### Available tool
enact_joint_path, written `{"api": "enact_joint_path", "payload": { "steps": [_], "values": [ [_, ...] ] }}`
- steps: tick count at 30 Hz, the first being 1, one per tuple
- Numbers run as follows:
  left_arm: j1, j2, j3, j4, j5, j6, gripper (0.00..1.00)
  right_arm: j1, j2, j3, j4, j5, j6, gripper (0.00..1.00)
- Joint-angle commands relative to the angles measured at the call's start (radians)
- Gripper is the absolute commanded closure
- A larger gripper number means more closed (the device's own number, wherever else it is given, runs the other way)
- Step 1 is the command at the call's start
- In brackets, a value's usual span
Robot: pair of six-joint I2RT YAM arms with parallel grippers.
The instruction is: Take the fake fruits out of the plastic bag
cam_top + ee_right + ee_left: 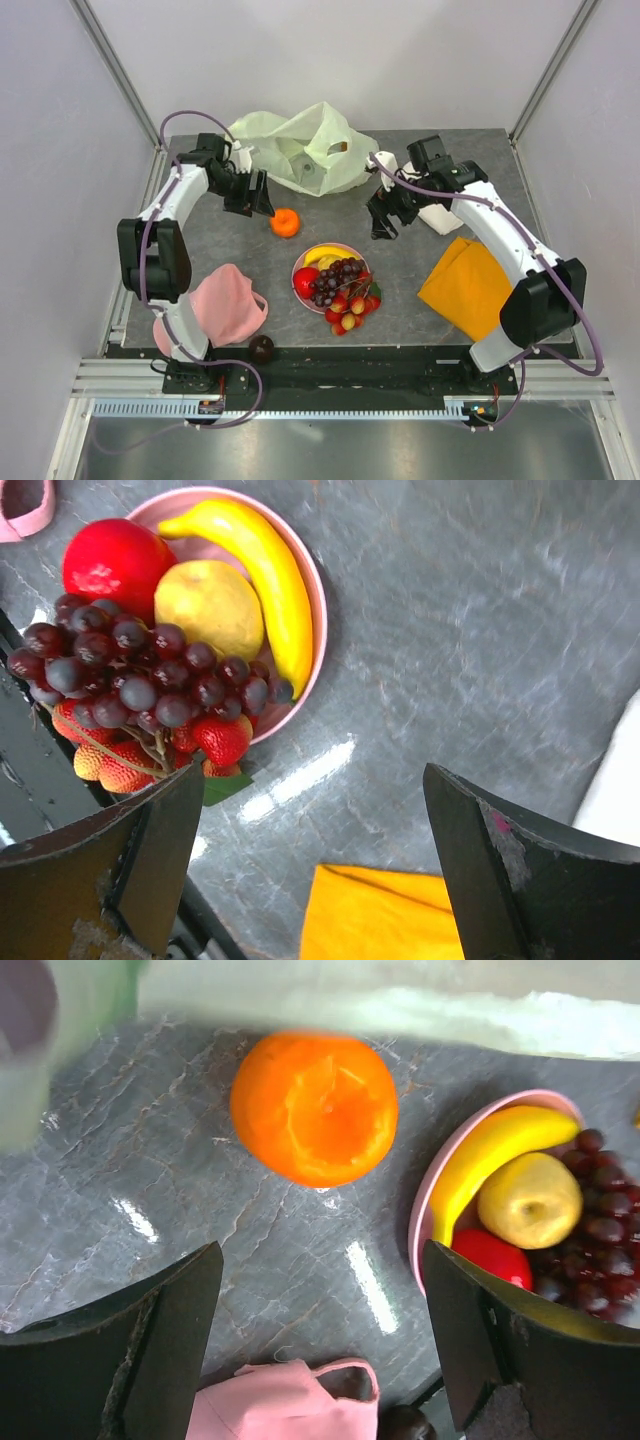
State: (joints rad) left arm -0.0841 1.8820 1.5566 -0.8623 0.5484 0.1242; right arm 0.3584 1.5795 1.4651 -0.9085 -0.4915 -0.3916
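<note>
The pale yellow-green plastic bag (pixel 300 150) lies crumpled at the back of the table; its edge shows in the left wrist view (pixel 400 1005). An orange (pixel 285 222) (pixel 315 1105) sits on the table in front of it. My left gripper (pixel 258 200) (pixel 320 1340) is open and empty, just short of the orange. The pink plate (pixel 303 260) (pixel 318 610) holds a banana (pixel 260 570), a red apple (pixel 115 555), a yellow fruit (pixel 210 605) and grapes (pixel 130 670); a berry cluster (pixel 130 750) lies at its edge. A dark plum (pixel 261 348) lies near the front edge. My right gripper (pixel 385 222) (pixel 315 870) is open and empty above bare table.
A pink cloth (pixel 230 305) lies front left, an orange cloth (pixel 470 285) front right, and a white folded cloth (pixel 440 215) under the right arm. Walls and a metal frame enclose the table.
</note>
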Motion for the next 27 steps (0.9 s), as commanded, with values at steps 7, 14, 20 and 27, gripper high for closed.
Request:
{"api": "enact_joint_path", "payload": {
  "steps": [7, 14, 20, 27],
  "values": [
    [0.024, -0.181, -0.144, -0.154, 0.076, -0.001, 0.13, 0.166, 0.023, 0.093, -0.016, -0.004, -0.111, 0.02],
    [0.033, -0.334, -0.256, -0.23, -0.01, 0.102, 0.13, 0.24, 0.12, 0.23, -0.007, -0.05, -0.122, 0.02],
    [0.033, -0.285, -0.241, -0.193, -0.028, 0.019, 0.12, 0.286, 0.189, 0.247, 0.039, -0.001, -0.032, 0.02],
    [0.032, -0.147, -0.119, -0.19, 0.067, -0.06, 0.15, 0.292, 0.202, 0.222, -0.041, 0.027, -0.059, 0.02]
  ]
}}
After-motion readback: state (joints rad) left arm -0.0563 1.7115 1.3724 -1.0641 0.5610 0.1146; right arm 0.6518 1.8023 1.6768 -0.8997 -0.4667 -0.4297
